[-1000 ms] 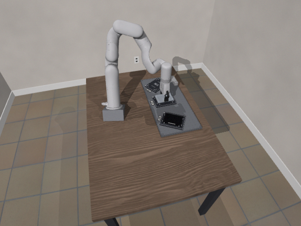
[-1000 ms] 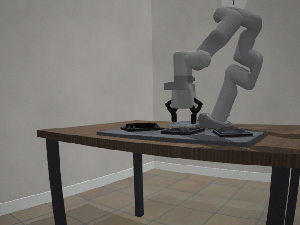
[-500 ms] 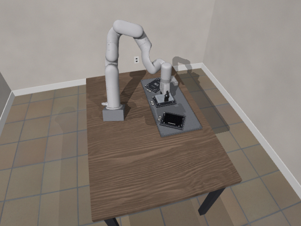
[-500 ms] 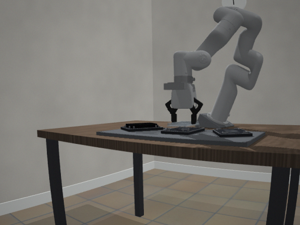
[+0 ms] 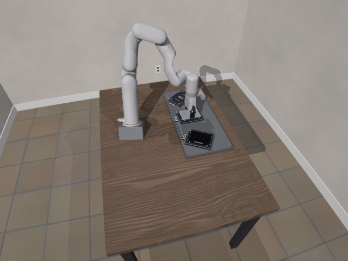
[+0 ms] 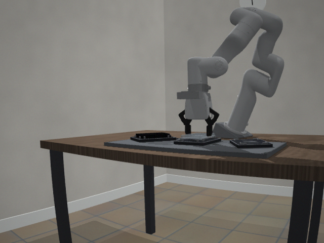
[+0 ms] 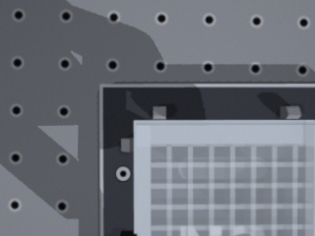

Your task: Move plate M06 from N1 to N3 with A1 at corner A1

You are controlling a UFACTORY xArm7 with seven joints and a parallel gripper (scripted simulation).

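Observation:
My gripper [image 6: 198, 130] is shut on the clear well plate M06 [image 6: 197, 137] and grips it across its width. The plate is low over the middle nest [image 5: 190, 115] of the grey deck, level, at the nest's frame. In the wrist view the plate's corner [image 7: 226, 182] lies just inside the small grey locator blocks [image 7: 158, 112] of the dark nest frame [image 7: 115, 147]. I cannot tell whether it rests fully on the nest. The black plate M09 [image 5: 200, 138] sits in the near nest, also shown in the side view [image 6: 152, 136].
The far nest [image 5: 178, 97] by the arm's wrist holds no plate and also shows in the side view [image 6: 250, 142]. The grey perforated deck [image 5: 217, 131] lies on the wooden table. Small signs [image 5: 184, 136] stand beside the nests. The arm's base [image 5: 130, 131] is left of the deck.

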